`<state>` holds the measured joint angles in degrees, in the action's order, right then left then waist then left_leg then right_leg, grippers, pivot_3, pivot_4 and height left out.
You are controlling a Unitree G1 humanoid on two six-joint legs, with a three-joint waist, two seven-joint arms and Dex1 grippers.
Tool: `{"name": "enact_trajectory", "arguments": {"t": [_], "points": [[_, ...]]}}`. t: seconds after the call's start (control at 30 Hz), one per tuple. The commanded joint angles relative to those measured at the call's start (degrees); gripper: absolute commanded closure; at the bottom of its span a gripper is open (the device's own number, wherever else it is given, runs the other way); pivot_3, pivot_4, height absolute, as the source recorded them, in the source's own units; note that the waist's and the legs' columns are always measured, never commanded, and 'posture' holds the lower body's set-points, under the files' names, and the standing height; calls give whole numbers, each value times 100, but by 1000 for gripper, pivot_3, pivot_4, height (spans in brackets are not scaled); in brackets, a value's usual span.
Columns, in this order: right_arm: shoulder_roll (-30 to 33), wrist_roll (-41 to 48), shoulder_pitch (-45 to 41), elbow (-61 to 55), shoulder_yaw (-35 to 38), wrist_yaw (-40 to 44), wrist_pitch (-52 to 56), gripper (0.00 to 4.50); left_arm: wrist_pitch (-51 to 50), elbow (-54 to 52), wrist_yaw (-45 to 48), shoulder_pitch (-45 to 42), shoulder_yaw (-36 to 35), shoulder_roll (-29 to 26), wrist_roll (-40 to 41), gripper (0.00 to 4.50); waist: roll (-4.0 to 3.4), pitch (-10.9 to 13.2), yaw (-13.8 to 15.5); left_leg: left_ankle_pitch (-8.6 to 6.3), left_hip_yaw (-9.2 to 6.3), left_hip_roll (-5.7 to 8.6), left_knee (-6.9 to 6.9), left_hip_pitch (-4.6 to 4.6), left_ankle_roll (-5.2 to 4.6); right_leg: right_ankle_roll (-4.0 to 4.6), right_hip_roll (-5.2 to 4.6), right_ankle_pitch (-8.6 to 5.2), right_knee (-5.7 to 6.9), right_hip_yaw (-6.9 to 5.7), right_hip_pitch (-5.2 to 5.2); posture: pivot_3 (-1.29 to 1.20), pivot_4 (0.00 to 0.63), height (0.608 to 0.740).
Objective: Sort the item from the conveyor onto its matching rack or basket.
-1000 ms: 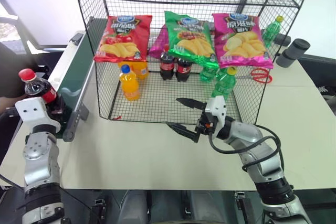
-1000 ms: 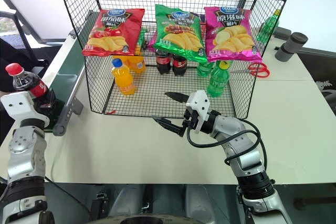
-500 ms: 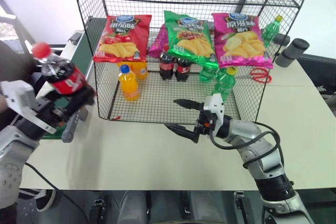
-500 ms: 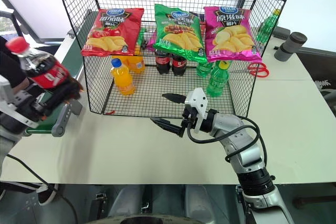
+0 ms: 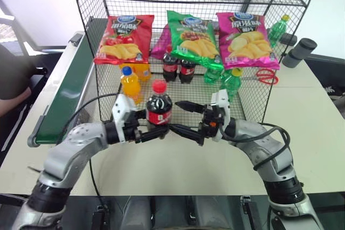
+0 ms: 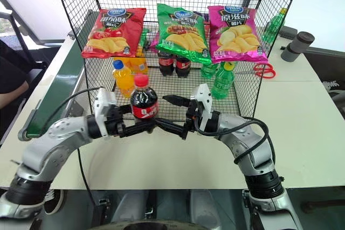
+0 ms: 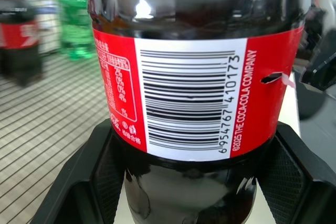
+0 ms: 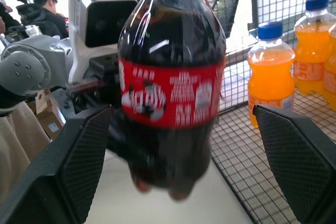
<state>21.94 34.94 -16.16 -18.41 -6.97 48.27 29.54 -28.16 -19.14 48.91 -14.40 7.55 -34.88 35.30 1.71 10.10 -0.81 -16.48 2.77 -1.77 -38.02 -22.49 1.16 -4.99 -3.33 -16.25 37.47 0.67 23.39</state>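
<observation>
Conveyor (image 5: 62, 98) runs along the far left edge of the bench (image 5: 302, 127), nothing on the stretch in view. Left end effector (image 5: 144, 133) is pinching the cola bottle (image 5: 159, 110) low on its body, holding it clear of the bench, just in front of the rack (image 5: 253, 100). Bottle is upright: long axis vertical, red cap up, label at mid-height. Right end effector (image 5: 183, 118) sits immediately right of the bottle, fingers spread wide, both tips just short of it, neither visibly touching. So the bottle lies just outside the right end effector's gap, looks set for a handover. Matching cola bottles (image 5: 178, 68) stand in the rack's base tier, behind and slightly right; right arm is nearer to them. Closing across the vertical body should work.
</observation>
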Motion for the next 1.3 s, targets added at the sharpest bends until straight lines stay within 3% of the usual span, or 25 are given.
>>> {"name": "enact_trajectory", "arguments": {"t": [0.03, 0.4, 0.57, 0.67, 0.73, 0.8, 1.1, 1.3], "points": [[-71, 214, -2, -342, 122, -93, 34, 0, 423, 63, 408, -329, 202, 122, -302, 1264, 0, 0, -1, 0, 0, 0, -1, 0, 0, 0, 3, 0, 0, 1, 0, 0, 150, 740], [-41, 346, 15, -362, 83, -55, 217, 0, 713, 270, 641, -582, 295, 470, -760, 1264, 0, 0, 3, 0, -1, -3, -5, 0, -2, -3, 19, 0, 2, 3, 0, 0, 150, 740], [-42, 392, -6, -335, 49, -3, 290, 1510, 674, 201, 579, -552, 212, 519, -771, 1303, 0, 0, 6, 0, -2, -3, -6, -1, -2, -3, 19, 0, 2, 3, -1, 0, 150, 740], [-61, 271, -32, -295, 13, -27, 195, 1515, 509, 176, 582, -561, 181, 542, -645, 1303, 0, 0, 3, 0, -2, -5, -6, 0, -2, -3, 21, 0, 2, 3, -1, 0, 150, 740], [-84, 215, -47, -265, 8, -50, 138, 1515, 338, 159, 569, -570, 159, 542, -553, 495, 0, 0, 4, 0, -2, -5, -6, 0, -2, -3, 21, 0, 3, 3, -1, 0, 150, 740], [-121, 116, -68, -218, 17, -92, 30, 1515, 385, 179, 506, -538, 172, 508, -704, 44, 0, 0, -1, 0, -3, -5, -6, 0, -2, -3, 21, 0, 3, 3, -1, 0, 150, 740], [-498, -1035, -284, 719, 155, -816, -1204, 1515, 756, 306, 87, 231, -452, 208, -1078, 44, -1, 1, -3, 0, -2, -8, -6, 0, -2, -3, 26, 0, 5, 6, 2, 0, 150, 740], [-1074, -1883, -630, 2099, 215, -1594, -2356, 1515, 1051, 173, -657, 737, -1094, 459, -1187, 44, -2, 2, -9, 0, -1, -8, -6, 1, -1, -3, 14, 0, 6, 5, 2, 0, 150, 740]]}}
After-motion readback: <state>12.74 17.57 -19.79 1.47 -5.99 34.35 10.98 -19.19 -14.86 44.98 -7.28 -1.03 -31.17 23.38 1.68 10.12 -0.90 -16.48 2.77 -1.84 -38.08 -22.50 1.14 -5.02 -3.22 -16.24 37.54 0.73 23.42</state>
